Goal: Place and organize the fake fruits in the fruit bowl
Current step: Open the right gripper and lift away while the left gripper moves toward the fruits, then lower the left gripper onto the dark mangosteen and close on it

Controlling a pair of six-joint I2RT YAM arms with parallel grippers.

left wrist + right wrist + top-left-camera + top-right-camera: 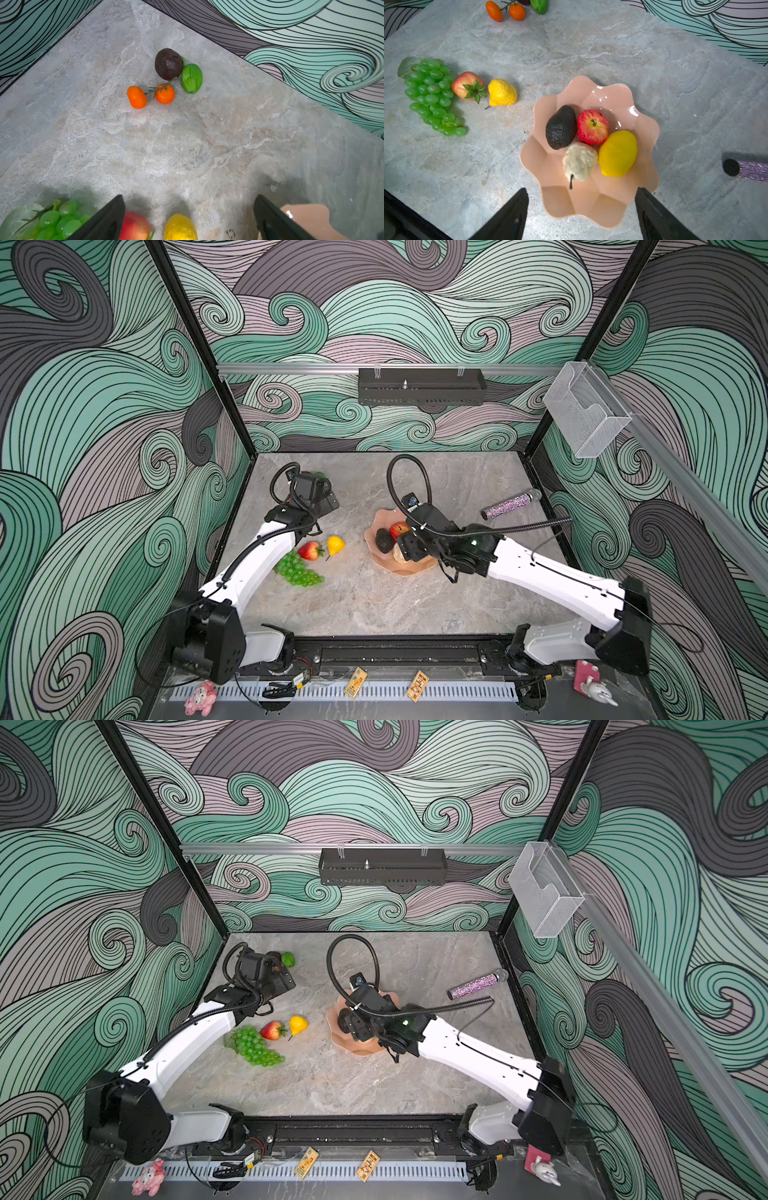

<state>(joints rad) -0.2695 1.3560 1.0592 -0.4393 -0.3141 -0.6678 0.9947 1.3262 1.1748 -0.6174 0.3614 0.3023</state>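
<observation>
Withdrawal should go straight up: right gripper [581,189] hangs spread and empty above salmon-pink scalloped bowl [556,199], near its glossy yellow lemon [617,153].

The salmon scalloped fruit bowl [612,91] holds a black avocado [560,127], red apple [592,127], lemon [617,153] and beige bumpy fruit [580,161] (clustered, touching). Outside lie the grape bunch [431,95], strawberry [467,85] and yellow pear [502,92] in a row; farther off are the stemmed oranges [517,11], lime [539,6] and second avocado [168,64].

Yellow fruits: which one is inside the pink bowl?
The smooth lemon, beside the red apple in the bowl. The bumpy yellow fruit with a stem lies out on the table beside the strawberry.
</observation>
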